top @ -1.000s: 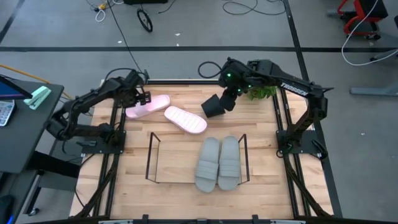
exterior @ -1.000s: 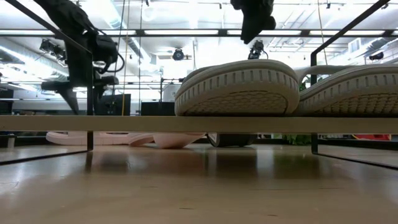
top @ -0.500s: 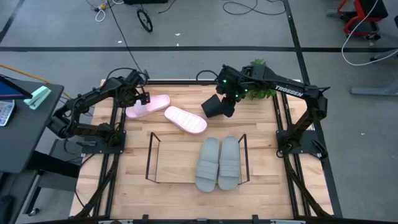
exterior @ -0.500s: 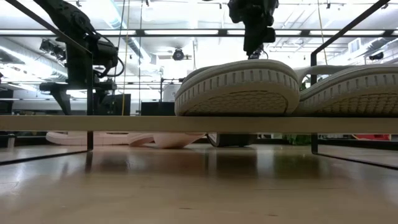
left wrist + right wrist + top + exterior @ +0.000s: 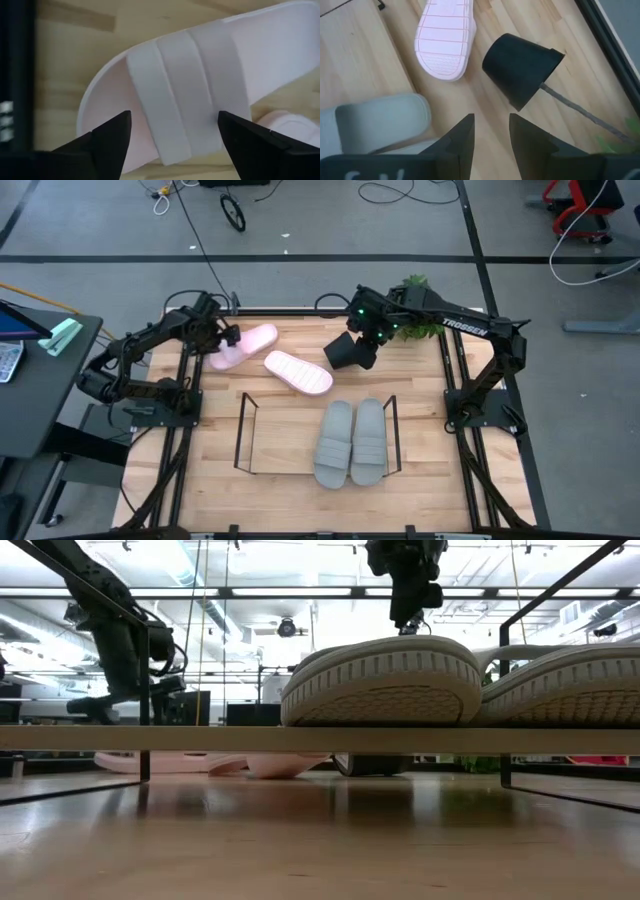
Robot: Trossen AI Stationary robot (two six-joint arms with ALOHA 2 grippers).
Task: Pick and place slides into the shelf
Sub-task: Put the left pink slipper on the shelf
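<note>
Two grey slides [image 5: 351,442] are seen lying in the shelf [image 5: 243,435] at its 3 o'clock end. The left gripper [image 5: 172,131] is stretched toward 2 o'clock, its jaws spread wide astride the strap of a pink slide [image 5: 200,95], nothing gripped. The right gripper [image 5: 491,129] is hung part-open beside a tipped black pot [image 5: 520,67], holding nothing. A second pink slide [image 5: 298,371] lies sole-up between them.

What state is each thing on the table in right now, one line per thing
Grey slides: side by side in the shelf, strap up.
Shelf: left part unfilled.
Upright pink slide: on table, left gripper open astride its strap.
Upturned pink slide: sole up.
Plant pot: tipped on its side.
Right gripper: above pot, holding nothing.
</note>
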